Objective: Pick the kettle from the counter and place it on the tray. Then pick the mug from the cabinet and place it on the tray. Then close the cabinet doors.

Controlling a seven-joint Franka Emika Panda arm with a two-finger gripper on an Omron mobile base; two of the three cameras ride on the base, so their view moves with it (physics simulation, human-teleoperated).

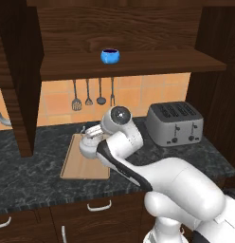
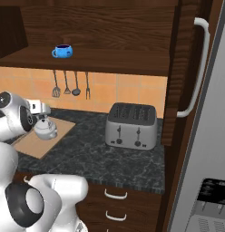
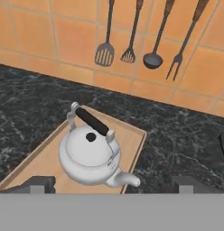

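From the left base view I read, left to right: the light-wood tray (image 1: 74, 163) flat on the dark marbled counter (image 1: 29, 175), the gripper (image 1: 92, 132) held over the tray's far end, and the silver toaster (image 1: 175, 123) well off to the right. Above, the blue mug (image 1: 110, 56) stands upright on the open cabinet (image 1: 129, 61) shelf (four utensils (image 1: 93, 95) hang on the orange tiles below it). In the hand view I see the kettle (image 3: 91, 155) upright on the tray (image 3: 132, 140), spout toward the near right edge, dark handle across its lid. The fingers (image 3: 39, 184) stand spread wide on either side of the kettle, clear of it, holding nothing.
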